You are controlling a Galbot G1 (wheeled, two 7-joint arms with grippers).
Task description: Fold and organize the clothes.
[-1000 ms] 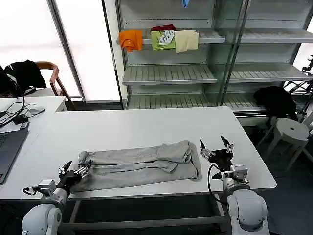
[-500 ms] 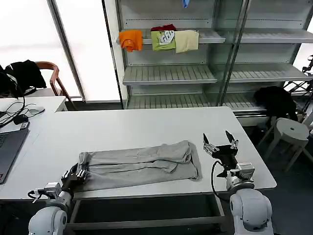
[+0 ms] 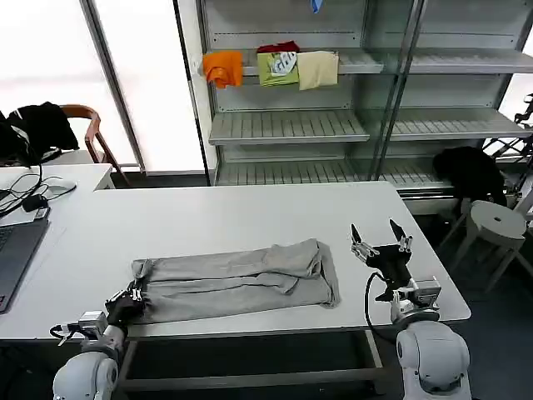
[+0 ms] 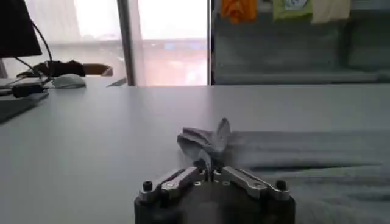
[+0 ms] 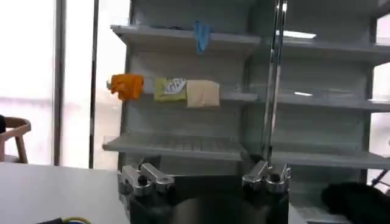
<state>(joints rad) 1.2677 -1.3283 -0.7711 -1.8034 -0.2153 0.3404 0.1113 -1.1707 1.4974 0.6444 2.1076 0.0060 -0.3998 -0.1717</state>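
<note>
A light grey shirt (image 3: 237, 279), folded into a long strip, lies across the front of the white table (image 3: 208, 217). My left gripper (image 3: 133, 296) sits low at the strip's left end, near the table's front edge. In the left wrist view that gripper (image 4: 207, 172) is shut on a bunched tip of the shirt (image 4: 204, 139), and the rest of the cloth stretches away on the table. My right gripper (image 3: 381, 240) is open, raised above the table to the right of the shirt's other end and clear of it. In the right wrist view it (image 5: 204, 179) holds nothing and faces the shelves.
Metal shelving (image 3: 287, 125) stands behind the table, with orange (image 3: 223, 67), green and cream folded garments on an upper shelf. A laptop (image 3: 12, 254), mouse and cables lie on the left. A chair with a black garment stands far left, a white stool (image 3: 495, 221) at the right.
My right gripper has drifted right and a little up, away from the shirt's right end, staying open. The left gripper has shut on the left end and sank slightly.
</note>
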